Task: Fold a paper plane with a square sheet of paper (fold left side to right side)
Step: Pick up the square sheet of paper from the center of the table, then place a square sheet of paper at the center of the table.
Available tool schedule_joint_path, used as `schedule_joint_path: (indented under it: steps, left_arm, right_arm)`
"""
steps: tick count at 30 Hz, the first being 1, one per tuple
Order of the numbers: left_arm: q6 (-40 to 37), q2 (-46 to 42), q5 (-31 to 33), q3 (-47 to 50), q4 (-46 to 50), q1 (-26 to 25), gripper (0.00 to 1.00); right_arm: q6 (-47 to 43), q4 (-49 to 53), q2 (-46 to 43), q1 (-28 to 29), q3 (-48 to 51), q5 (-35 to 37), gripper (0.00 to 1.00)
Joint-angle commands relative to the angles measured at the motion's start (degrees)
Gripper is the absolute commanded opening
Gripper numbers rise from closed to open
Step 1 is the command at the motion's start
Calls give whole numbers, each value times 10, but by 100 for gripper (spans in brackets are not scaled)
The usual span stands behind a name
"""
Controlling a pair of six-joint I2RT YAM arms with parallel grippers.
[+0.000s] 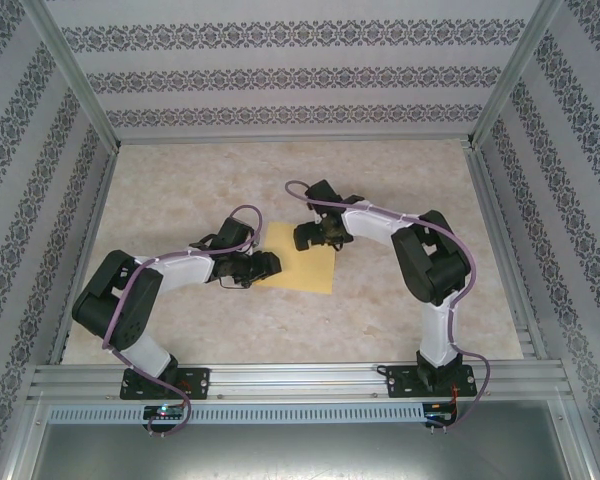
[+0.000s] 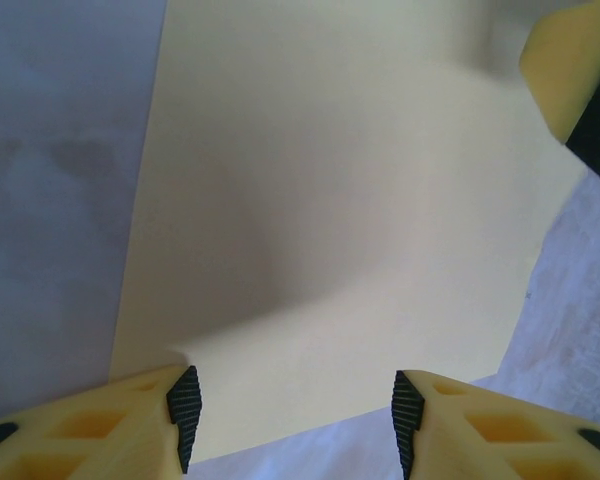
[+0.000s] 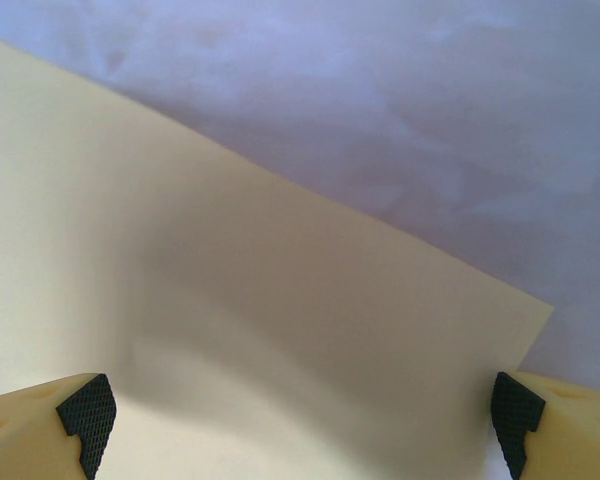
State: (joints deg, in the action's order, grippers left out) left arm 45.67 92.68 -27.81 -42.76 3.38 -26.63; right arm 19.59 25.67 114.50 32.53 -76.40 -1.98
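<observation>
The sheet (image 1: pixel 298 265) lies flat near the middle of the table (image 1: pixel 400 170), a plain yellow square with no crease that I can make out. In the left wrist view the sheet (image 2: pixel 330 200) runs away from the camera, with its near edge crossing just under the fingertips. In the right wrist view the sheet (image 3: pixel 230 330) fills the lower left, and one corner ends just beside the right-hand pad (image 3: pixel 515 420). The left gripper (image 1: pixel 265 266) sits at the sheet's left edge. Its jaws are apart, with nothing clamped between the black pads (image 2: pixel 184 405), so the left gripper (image 2: pixel 290 415) is released. The right gripper (image 1: pixel 315 238) is over the far edge of the sheet. Its jaws are spread wide across the paper, and the right gripper (image 3: pixel 300 420) grasps nothing either. One of its yellow fingers (image 2: pixel 570 70) shows at the sheet's far corner in the left wrist view. Whether any pad actually presses on the paper or hangs just above it is hard to tell from these angles. The two grippers are near each other, with the sheet between them.
</observation>
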Motion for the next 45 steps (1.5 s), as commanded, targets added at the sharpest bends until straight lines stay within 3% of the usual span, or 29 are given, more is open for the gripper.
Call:
schedule_joint_path:
  steps: [1, 6, 10, 16, 23, 28, 31, 35, 45]
  left_arm:
    - [-6, 7, 13, -8, 1, -8, 56]
    - [-7, 1, 18, -8, 3, -8, 55]
    - [-6, -13, 26, -7, 5, -8, 55]
    - [-9, -50, 37, -11, 14, -6, 56]
    - [-36, -163, 20, -6, 49, 37, 69]
    - [-72, -269, -32, 8, 55, 101, 80]
    - [-112, -326, -57, -3, 58, 107, 87]
    - [-142, -384, -114, -7, -7, 107, 93]
    - [-200, -398, -235, -41, -109, 107, 95]
  right_arm:
    - [24, 0, -9, 34, 19, -63, 98]
    - [27, 1, -21, 48, 25, -58, 94]
    - [15, 10, -33, 47, 24, -52, 78]
    - [15, -6, -59, 37, 40, -97, 46]
    - [-1, -77, -130, 12, 95, -178, 28]
    - [-23, -123, -211, -19, 142, -258, 27]
    - [-54, -134, -275, -44, 161, -313, 26]
    - [-97, -109, -350, -68, 155, -397, 26]
    - [-156, -26, -480, -64, 99, -508, 28]
